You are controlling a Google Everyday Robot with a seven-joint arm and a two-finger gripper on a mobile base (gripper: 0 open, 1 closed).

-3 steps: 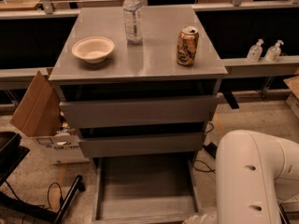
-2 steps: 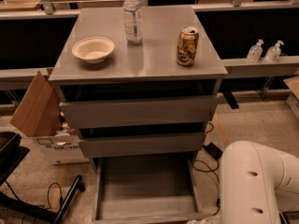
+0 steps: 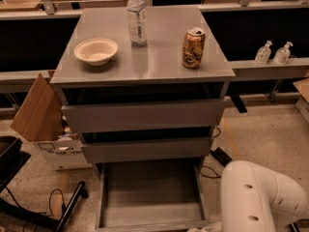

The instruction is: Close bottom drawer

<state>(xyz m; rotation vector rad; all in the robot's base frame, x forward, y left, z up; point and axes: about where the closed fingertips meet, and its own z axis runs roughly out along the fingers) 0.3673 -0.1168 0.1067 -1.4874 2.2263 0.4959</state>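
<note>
The bottom drawer (image 3: 149, 202) of the grey cabinet is pulled far out toward me. Its shallow grey tray is open and nothing shows inside it. Its front panel (image 3: 149, 225) lies along the bottom edge of the camera view. My white arm (image 3: 260, 197) fills the lower right corner, to the right of the drawer. My gripper is out of view, below the bottom edge of the picture near the drawer's front right corner.
The middle drawer front (image 3: 145, 150) and top drawer front (image 3: 142, 115) each stick out slightly. On the cabinet top stand a bowl (image 3: 96, 50), a water bottle (image 3: 137, 18) and a can (image 3: 193, 47). A cardboard box (image 3: 38, 110) and a black stand (image 3: 29, 211) are at left. A cable brick (image 3: 221, 156) lies at right.
My white arm has shifted lower in the view. The bottom drawer is still pulled out as before.
</note>
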